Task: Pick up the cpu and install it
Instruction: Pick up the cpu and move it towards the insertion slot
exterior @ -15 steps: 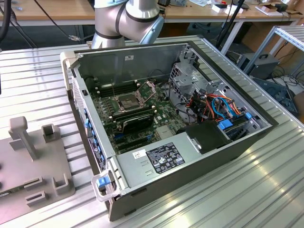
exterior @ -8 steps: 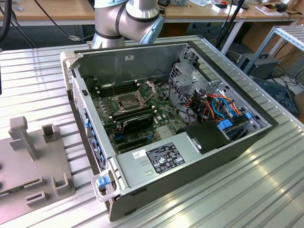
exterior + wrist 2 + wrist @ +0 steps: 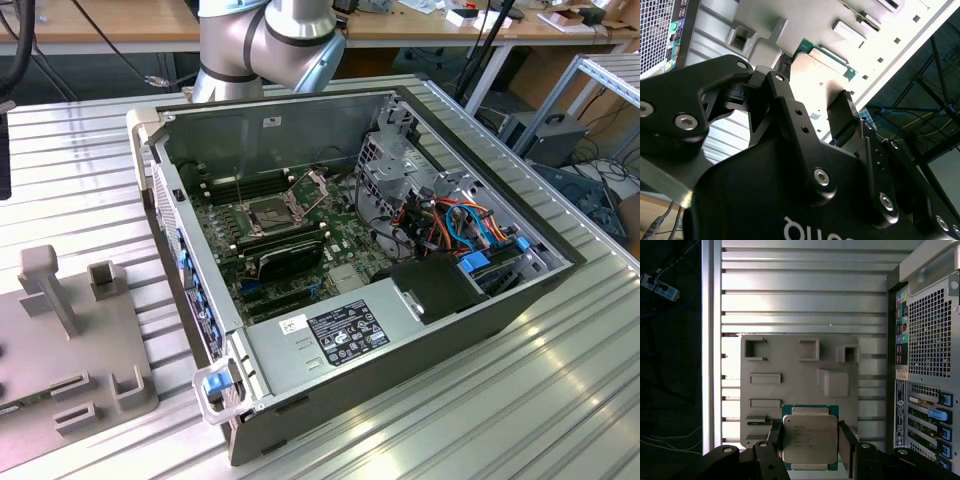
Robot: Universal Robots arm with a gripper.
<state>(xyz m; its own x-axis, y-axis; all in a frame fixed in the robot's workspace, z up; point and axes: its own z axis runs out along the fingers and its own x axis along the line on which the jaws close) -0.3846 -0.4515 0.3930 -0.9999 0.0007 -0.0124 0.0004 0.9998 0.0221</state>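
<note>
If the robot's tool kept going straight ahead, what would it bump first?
Probably the pale grey holder plate: the tool points right at it, though how near is unclear.

Even room light fills the exterior view; pale glare streaks the ribbed metal table (image 3: 540, 400) at lower right. In the second wrist view the cpu (image 3: 817, 75) glares white.

Exterior view overlooks case (image 3: 400, 385); wrist views face fixture (image 3: 790, 365)
</note>
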